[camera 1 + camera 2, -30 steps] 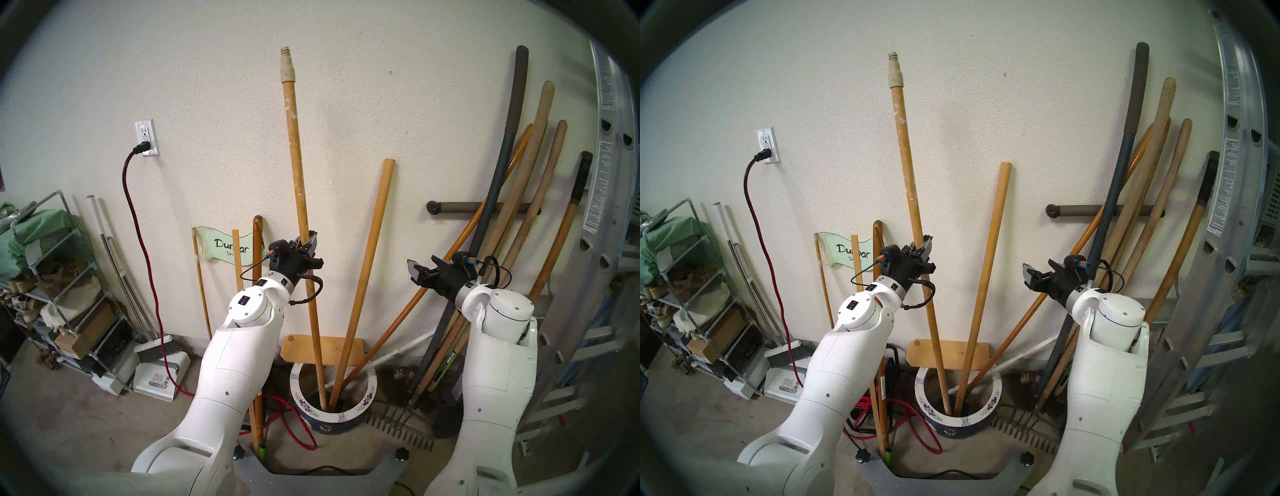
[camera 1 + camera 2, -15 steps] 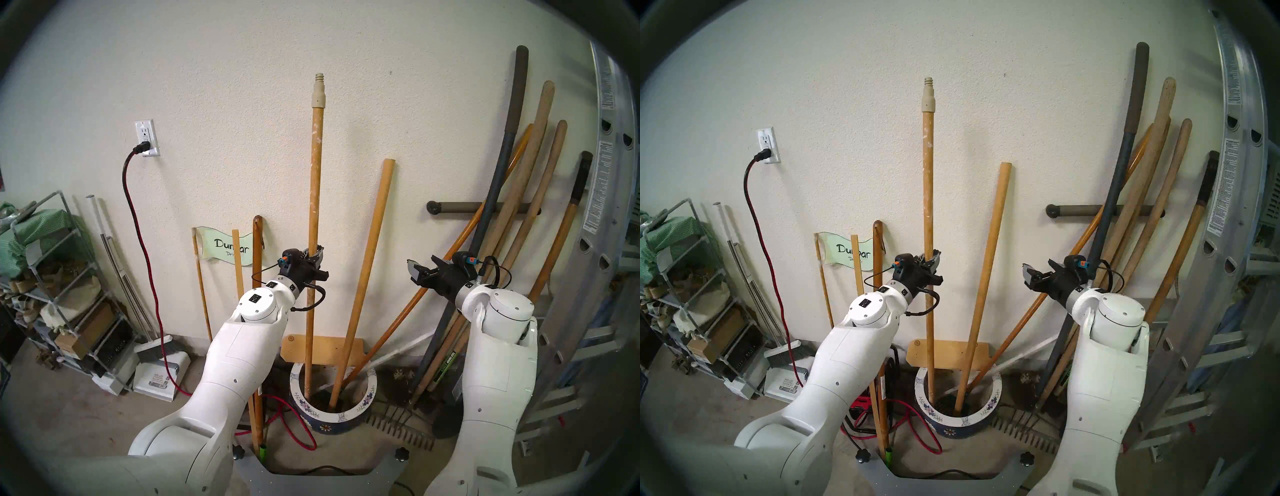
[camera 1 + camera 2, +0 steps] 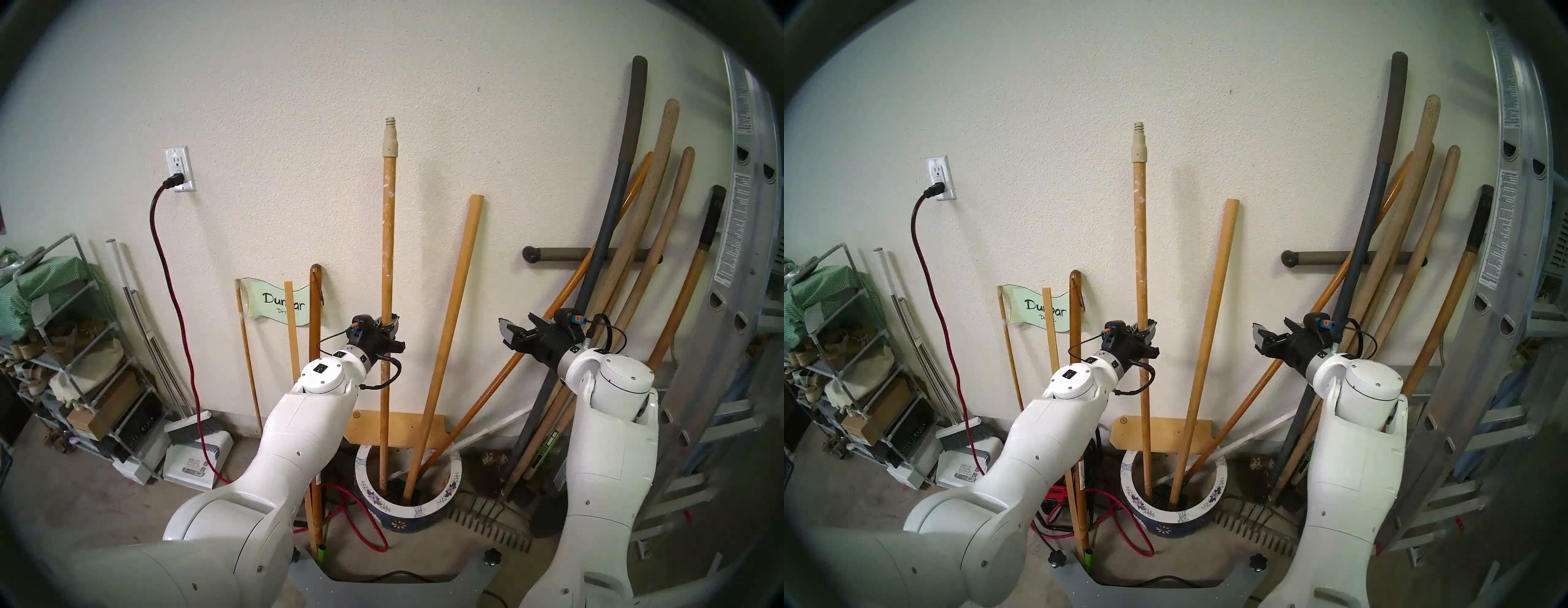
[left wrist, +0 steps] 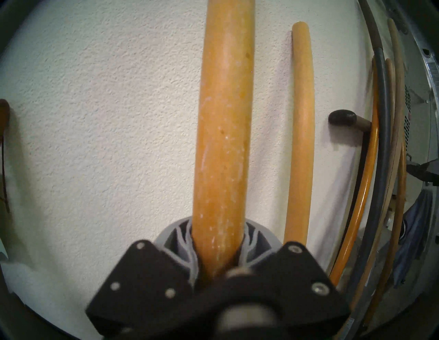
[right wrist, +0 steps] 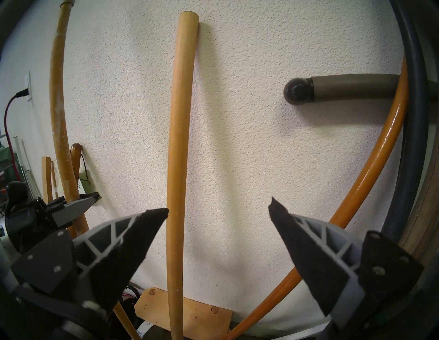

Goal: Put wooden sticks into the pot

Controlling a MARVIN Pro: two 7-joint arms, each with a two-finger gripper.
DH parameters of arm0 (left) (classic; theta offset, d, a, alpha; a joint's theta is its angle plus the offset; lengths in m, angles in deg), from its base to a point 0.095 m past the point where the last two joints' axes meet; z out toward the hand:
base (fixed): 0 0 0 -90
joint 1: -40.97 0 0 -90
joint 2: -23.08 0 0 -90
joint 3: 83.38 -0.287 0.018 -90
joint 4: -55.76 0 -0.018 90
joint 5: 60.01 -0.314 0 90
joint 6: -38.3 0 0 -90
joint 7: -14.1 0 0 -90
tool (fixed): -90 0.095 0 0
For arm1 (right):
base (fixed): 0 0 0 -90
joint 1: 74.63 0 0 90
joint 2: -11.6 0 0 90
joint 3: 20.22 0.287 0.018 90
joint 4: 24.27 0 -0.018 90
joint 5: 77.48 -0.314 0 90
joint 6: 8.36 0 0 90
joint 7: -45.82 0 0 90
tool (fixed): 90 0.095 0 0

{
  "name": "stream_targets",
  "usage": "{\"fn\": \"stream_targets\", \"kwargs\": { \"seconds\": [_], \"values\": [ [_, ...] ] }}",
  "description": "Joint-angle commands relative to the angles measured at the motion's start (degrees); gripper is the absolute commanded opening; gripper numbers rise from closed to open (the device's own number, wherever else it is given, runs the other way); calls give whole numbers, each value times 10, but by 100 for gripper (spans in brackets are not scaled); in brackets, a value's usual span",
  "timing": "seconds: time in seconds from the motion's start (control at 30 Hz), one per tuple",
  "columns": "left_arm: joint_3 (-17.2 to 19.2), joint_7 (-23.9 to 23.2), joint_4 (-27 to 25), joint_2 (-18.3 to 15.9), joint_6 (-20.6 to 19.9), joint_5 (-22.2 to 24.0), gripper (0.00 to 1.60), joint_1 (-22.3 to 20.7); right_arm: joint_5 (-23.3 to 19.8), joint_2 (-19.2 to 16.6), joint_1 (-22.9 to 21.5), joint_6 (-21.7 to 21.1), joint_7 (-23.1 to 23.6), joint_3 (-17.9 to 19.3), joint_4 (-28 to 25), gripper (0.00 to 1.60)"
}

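Note:
The paint-flecked wooden stick (image 3: 387, 237) with a beige threaded tip stands nearly upright, its lower end inside the pot (image 3: 450, 488), a dark blue ceramic pot with a white flowered rim. My left gripper (image 3: 388, 327) is shut on this stick at mid-height; the left wrist view shows the stick (image 4: 223, 142) clamped between the grey fingers (image 4: 251, 237). The plain wooden stick (image 3: 450, 339) also stands in the pot, its top leaning on the wall. My right gripper (image 3: 507, 335) hangs open and empty to the right of the plain stick (image 5: 178, 166).
An orange handle (image 3: 509, 369) leans into the pot from the right. A tan board (image 3: 435, 424) stands behind the pot. Tool handles (image 3: 636, 254) and a ladder (image 3: 738, 263) crowd the right. A dark-brown stick (image 3: 315, 339), a red cord (image 3: 169, 297) and a rack (image 3: 63, 361) are on the left.
My left gripper moved right and down with the flecked stick. The stick swung from leaning left to nearly upright and sank lower into the pot. The right arm stayed still.

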Motion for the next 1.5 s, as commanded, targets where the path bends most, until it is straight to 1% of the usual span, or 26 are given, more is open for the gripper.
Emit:
{"fn": "stream_targets", "kwargs": {
  "seconds": [0.0, 0.03, 0.17, 0.3, 0.4, 0.43, 0.5, 0.63, 0.73, 0.77, 0.8, 0.83, 0.93, 0.97, 1.0, 1.07, 1.1, 1.17, 1.47],
  "values": [
    [3, 6, 13, 12, -1, 4, 0, -33, 0, 0, 0, 0, 0, -1, -3, 160],
    [1, 14, 21, 14, -1, -2, 0, -38, 0, 0, 0, 0, 0, -1, -3, 160],
    [-10, 20, 43, 15, -18, -15, 0, -61, 0, 0, 0, 0, 0, -1, -3, 160],
    [-17, 30, 62, 18, -27, -22, 0, -77, 0, 0, 0, 0, 0, -1, -3, 160],
    [-22, 50, 90, 27, -49, -31, 0, -99, 0, 0, 0, 0, 0, -1, -3, 160],
    [-30, 47, 97, 25, -51, -39, 0, -105, 0, 0, 0, 0, 0, -1, -3, 160],
    [-32, 55, 113, 29, -55, -42, 0, -114, 0, 0, 0, 0, 0, -1, -3, 160],
    [-37, 56, 136, 33, -65, -47, 0, -129, 0, 0, 0, 0, 0, -1, -3, 160],
    [-42, 58, 170, 38, -66, -52, 0, -149, 0, 0, 0, 0, 0, -1, -3, 160],
    [-40, 63, 196, 42, -61, -51, 0, -161, 0, 0, 0, 0, 0, -1, -3, 160],
    [-40, 63, 196, 42, -61, -51, 0, -161, 0, 0, 0, 0, 0, -1, -3, 160],
    [-44, 61, 209, 42, -62, -55, 0, -169, 0, 0, 0, 0, 0, -1, -3, 160],
    [-42, 64, 260, 49, -52, -54, 0, -197, 1, 0, 0, 0, 0, -1, -3, 160],
    [-41, 64, 271, 51, -50, -53, 0, -203, 1, 0, 0, 0, 0, -1, -3, 160],
    [-41, 64, 271, 51, -50, -53, 0, -203, 1, 0, 0, 0, 0, -1, -3, 160],
    [-40, 68, 298, 54, -45, -52, 0, -218, 1, 0, 0, 0, 0, -1, -3, 160],
    [-40, 68, 298, 54, -45, -52, 0, -218, 1, 0, 0, 0, 0, -1, -3, 160],
    [-38, 69, 327, 58, -35, -52, 0, -234, 1, 0, 0, 0, 0, -1, -3, 160],
    [-35, 76, 367, 65, -32, -53, 0, -262, 1, 0, 0, 0, 0, -1, -3, 160]
  ]
}}
